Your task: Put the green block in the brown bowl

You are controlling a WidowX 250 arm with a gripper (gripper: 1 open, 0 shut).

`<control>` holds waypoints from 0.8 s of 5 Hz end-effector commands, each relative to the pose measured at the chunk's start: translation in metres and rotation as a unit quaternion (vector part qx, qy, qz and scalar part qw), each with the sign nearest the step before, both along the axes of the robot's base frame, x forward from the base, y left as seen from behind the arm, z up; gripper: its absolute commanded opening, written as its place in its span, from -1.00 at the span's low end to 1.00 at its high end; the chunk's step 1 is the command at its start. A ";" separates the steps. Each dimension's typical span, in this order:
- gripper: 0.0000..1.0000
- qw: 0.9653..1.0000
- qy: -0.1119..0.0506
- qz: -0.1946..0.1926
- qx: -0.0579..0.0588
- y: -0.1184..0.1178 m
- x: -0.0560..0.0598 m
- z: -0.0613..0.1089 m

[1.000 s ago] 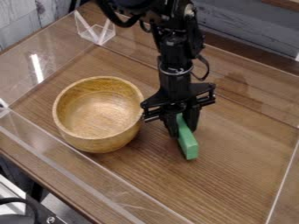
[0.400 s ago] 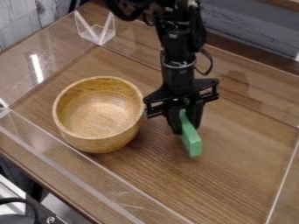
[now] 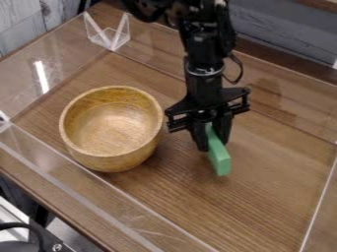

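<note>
**Block gripped, lift not yet made**

Camera view (only 1 view): the gripper (image 3: 207, 135) points straight down over the wood table (image 3: 263, 197), jaws drawn narrow and pinched on the upper end of the green block (image 3: 218, 157). The block slants down and to the right from the fingers; its lower end looks to be on or just above the tabletop, can't tell which from this angle. The brown bowl (image 3: 112, 126) sits just left of the gripper, upright, empty inside, its rim near the left finger but apart from it. A clear plastic wall (image 3: 79, 212) runs round the table edge, w/ a clear bent piece (image 3: 108, 32) at the back left; neither is in the way.

Step in hand, as I read it: grasp is done, carry phase about to start. Block is held, not yet over the bowl.

Next move calls for:
- lift first, enough for the block's low end to clear the bowl's thick rim
- then shift left until the block hangs over the bowl's middle
- lower a bit & let go

Watch-outs: grip is at 1 end only, so the block may swing or tilt more when raised. A sideways move w/o lift would likely knock the bowl.
</note>
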State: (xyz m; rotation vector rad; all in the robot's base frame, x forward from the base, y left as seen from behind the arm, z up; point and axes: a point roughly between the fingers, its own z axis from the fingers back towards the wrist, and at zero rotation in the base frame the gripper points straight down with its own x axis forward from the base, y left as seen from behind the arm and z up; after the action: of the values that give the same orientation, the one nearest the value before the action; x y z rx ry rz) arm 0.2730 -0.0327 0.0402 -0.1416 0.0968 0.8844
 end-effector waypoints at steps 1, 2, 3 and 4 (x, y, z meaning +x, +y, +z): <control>-1.00 1.000 -0.029 -0.004 -0.004 -0.003 0.013 0.013; -1.00 1.000 -0.029 -0.005 -0.007 -0.004 0.015 0.012; -1.00 1.000 -0.029 -0.006 -0.010 -0.004 0.016 0.010; -1.00 1.000 -0.021 -0.013 -0.009 0.007 0.007 0.022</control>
State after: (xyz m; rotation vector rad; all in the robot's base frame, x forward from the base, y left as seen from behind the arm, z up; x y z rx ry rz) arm 0.2688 -0.0277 0.0414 -0.1437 0.1415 0.8560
